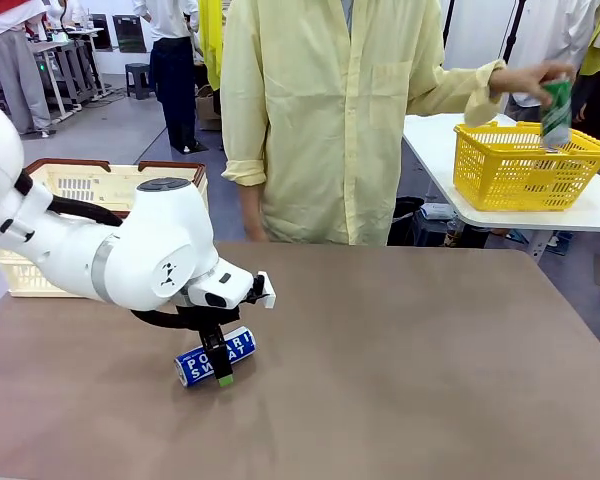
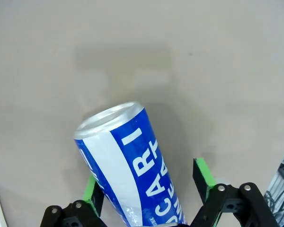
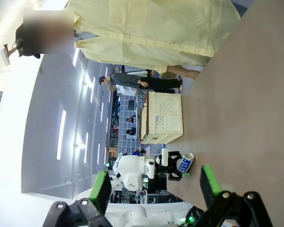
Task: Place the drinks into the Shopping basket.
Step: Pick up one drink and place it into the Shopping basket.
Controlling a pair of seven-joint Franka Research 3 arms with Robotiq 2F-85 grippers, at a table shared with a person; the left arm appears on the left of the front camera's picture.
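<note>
1. Left gripper, jaws spread, straddles the blue can, which lies on its side on the brown table; one green pad stands clear of it.
2. Right gripper: fingers apart, nothing between them.
3. Person's hand grips a green can above the yellow basket.
4. Shopping basket stands at the table's far left, well apart from the blue can.

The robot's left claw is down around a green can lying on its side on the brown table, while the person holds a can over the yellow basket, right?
Not quite: the can that the left gripper straddles is blue with white lettering, as the left wrist view shows. The green can is the one in the person's hand over the yellow basket.
</note>
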